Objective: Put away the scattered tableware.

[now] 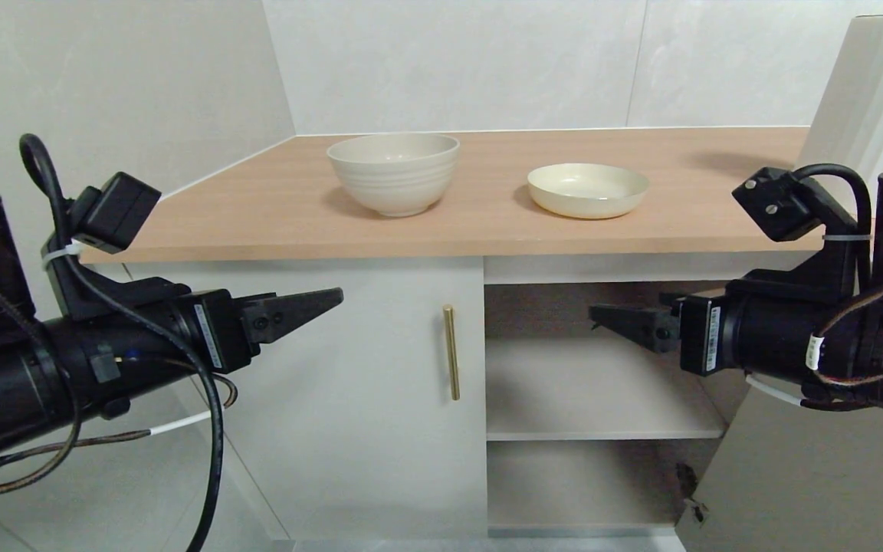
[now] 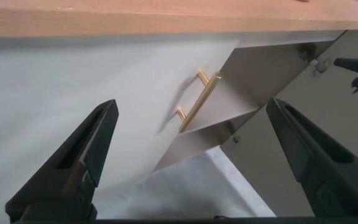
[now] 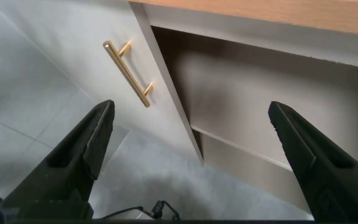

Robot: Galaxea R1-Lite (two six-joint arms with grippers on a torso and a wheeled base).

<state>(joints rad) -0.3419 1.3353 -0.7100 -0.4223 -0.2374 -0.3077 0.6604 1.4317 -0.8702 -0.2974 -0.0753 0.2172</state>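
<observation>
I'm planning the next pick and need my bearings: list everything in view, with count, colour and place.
bowl: 1, beige, deep, on the counter, left of the dish
dish: 1, cream, shallow, on the counter, right of the bowl
counter: 1, light wood, on top of the cabinet
cabinet: 1, white, under the counter; left door shut, right side open
handle: 1, brass, upright on the shut door
shelf: 1, white, inside the open side
open door: 1, white, swung out at lower right
ribbed object: 1, white, upper right by the counter's end
left gripper: 1, black, before the shut door, jaws open
right gripper: 1, black, before the open side, jaws open
</observation>
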